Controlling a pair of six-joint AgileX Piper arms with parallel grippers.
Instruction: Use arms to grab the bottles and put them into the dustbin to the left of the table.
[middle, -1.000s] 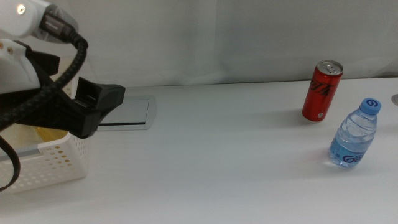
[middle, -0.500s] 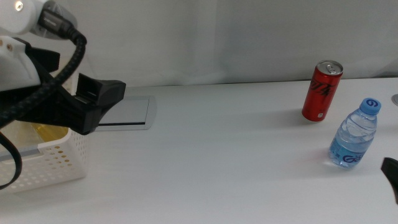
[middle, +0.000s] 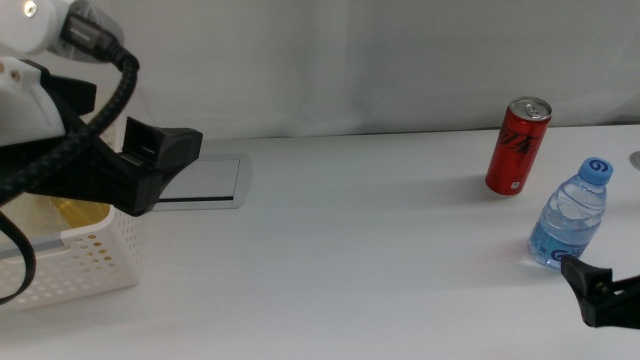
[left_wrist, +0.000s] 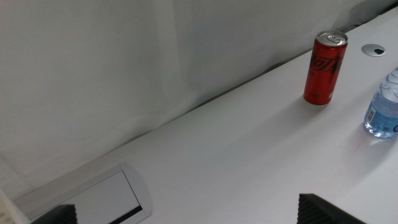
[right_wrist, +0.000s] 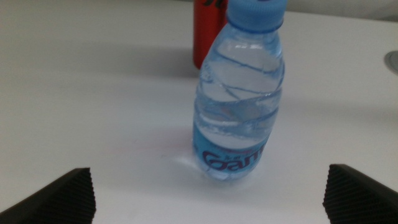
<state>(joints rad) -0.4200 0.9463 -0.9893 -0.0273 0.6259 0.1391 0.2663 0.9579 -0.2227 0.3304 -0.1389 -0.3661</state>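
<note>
My right pincer (right_wrist: 208, 193) enters at the lower right of the middle view, jaws set wide apart and holding nothing. The small clear plastic water bottle with a blue cap (right_wrist: 239, 99) stands upright on the plain white bench (middle: 350, 250) between and beyond the jaw tips, not touching them. The slim red can (middle: 518, 146) stands upright just behind it, toward the upper left. My left pincer (middle: 150, 165) hangs at the left of the frame above the white perforated plastic basket (middle: 85, 262), jaws apart, empty. A grey inset plate (middle: 205, 180) lies beside the basket.
</note>
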